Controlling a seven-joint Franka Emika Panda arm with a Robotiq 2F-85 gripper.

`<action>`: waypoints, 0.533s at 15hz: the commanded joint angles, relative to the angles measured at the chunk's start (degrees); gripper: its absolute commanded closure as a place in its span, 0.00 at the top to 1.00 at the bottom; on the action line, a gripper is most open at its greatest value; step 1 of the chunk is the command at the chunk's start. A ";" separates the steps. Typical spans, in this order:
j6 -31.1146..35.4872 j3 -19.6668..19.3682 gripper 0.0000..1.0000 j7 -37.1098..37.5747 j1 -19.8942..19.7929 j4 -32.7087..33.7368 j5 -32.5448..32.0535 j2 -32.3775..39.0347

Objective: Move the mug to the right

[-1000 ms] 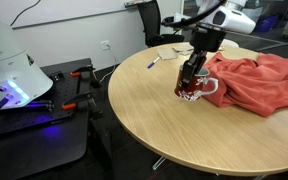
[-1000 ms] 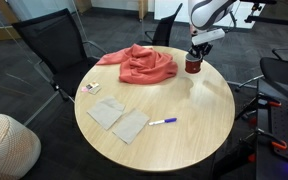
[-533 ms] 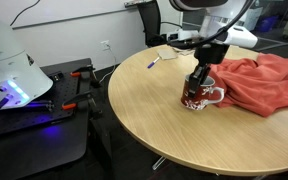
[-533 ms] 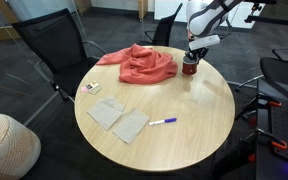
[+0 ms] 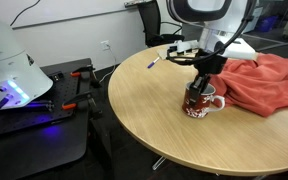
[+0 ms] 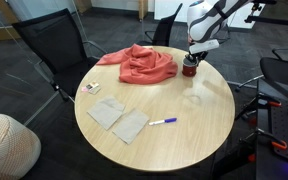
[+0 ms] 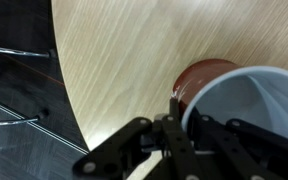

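Note:
The mug (image 5: 201, 104) is dark red with a white pattern, its handle pointing toward the red cloth. It stands upright near the table's edge in both exterior views (image 6: 189, 69). My gripper (image 5: 198, 89) comes down from above and is shut on the mug's rim, one finger inside and one outside. In the wrist view the mug (image 7: 239, 95) fills the right side, with its white interior open to the camera and my gripper (image 7: 180, 105) clamped on its near wall. The mug's base rests on the round wooden table (image 5: 154, 110).
A red cloth (image 5: 269, 80) lies bunched right beside the mug (image 6: 144, 64). A blue pen (image 6: 163, 122), two grey napkins (image 6: 117, 118) and a small card (image 6: 90, 88) lie across the table. Black chairs (image 6: 59, 50) stand around it. The table edge is close (image 7: 69, 95).
My gripper has lowered the mug a short way to the table, still right beside the cloth. The grip stayed shut.

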 commanded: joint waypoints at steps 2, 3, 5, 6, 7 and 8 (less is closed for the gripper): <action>2.76 -1.03 0.40 -0.99 0.18 -2.34 0.06 -2.13; 4.36 -1.40 0.48 -1.18 0.28 -3.91 -0.08 -3.42; 7.66 -2.34 0.64 -1.59 0.58 -7.13 -0.37 -6.28; 9.09 -2.76 0.70 -1.82 0.72 -8.57 -0.47 -7.53; 10.12 -3.29 0.79 -1.91 1.10 -10.66 -0.71 -9.67; 10.26 -3.77 0.85 -1.79 1.68 -12.21 -1.03 -11.71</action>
